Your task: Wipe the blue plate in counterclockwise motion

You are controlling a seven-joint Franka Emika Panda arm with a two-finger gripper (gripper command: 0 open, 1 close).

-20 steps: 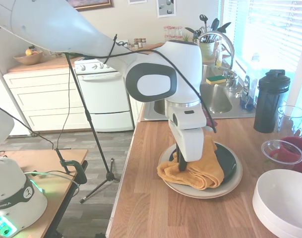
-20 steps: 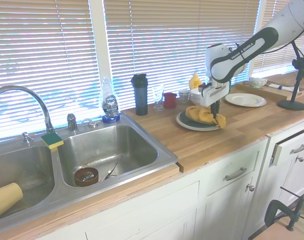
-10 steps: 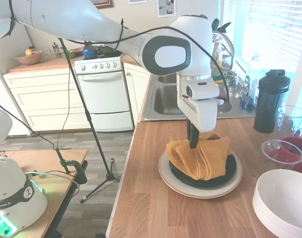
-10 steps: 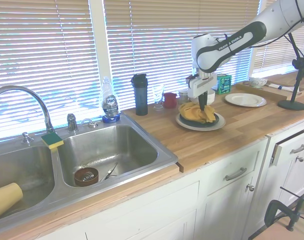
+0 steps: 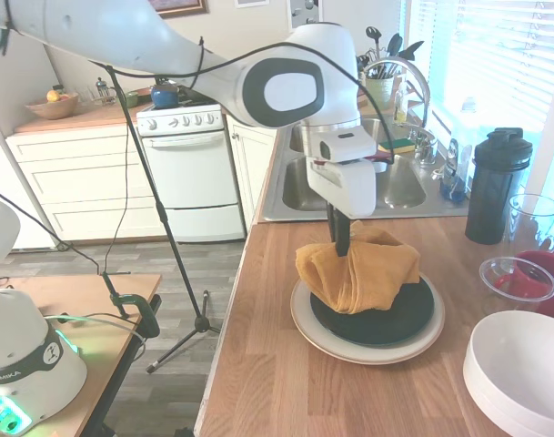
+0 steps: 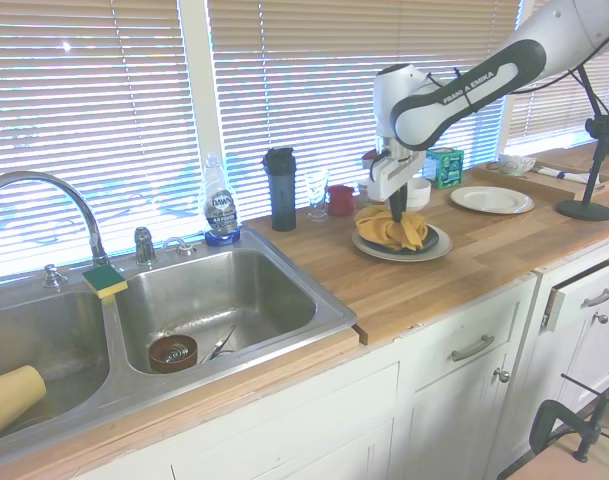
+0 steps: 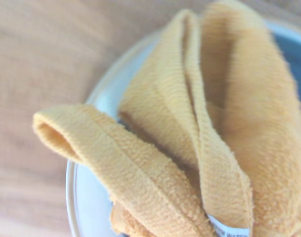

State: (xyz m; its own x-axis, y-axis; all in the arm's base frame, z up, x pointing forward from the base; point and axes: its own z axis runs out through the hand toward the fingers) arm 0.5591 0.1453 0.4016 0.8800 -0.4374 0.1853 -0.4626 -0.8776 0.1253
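On the wooden counter (image 5: 286, 382), first exterior view: gripper (image 5: 340, 246) is pointing straight down, fingers clenched on the top of a bunched yellow cloth (image 5: 358, 269). Cloth is hanging in folds and draping onto the blue plate (image 5: 386, 319), covering the plate's side toward the sink (image 5: 386, 187). Blue plate is sitting centred on a larger beige plate (image 5: 349, 350), near the counter's front edge, just past the sink end. White bowl (image 5: 522, 364) is sitting close beside the plates, at the near right; a clear glass bowl (image 5: 518, 278), a black shaker bottle (image 5: 497, 187) and something red (image 5: 548, 269) are lining the window side.

Second exterior view: arm is reaching in from the right, gripper (image 6: 394, 212) is closed on the cloth (image 6: 389, 228) over the plate stack. Only a sliver of the blue plate (image 6: 424, 240) is showing beside the cloth, beige plate (image 6: 409, 255) rimming it. Sink (image 6: 214, 300) is lying well apart along the counter (image 6: 464, 270), with a dish soap bottle (image 6: 217, 210) and shaker bottle (image 6: 280, 188) at the back edge. Another white plate (image 6: 492, 199) and a green box (image 6: 444, 167) are sitting further along.

Wrist view: blurry close-up, cloth (image 7: 204, 133) folds are filling most of it, a label tag at the cloth's hem. Pale plate rim (image 7: 73, 182) is curving beside the folds, dark blue plate (image 7: 293, 54) surface is peeking at one side, wood grain beyond.
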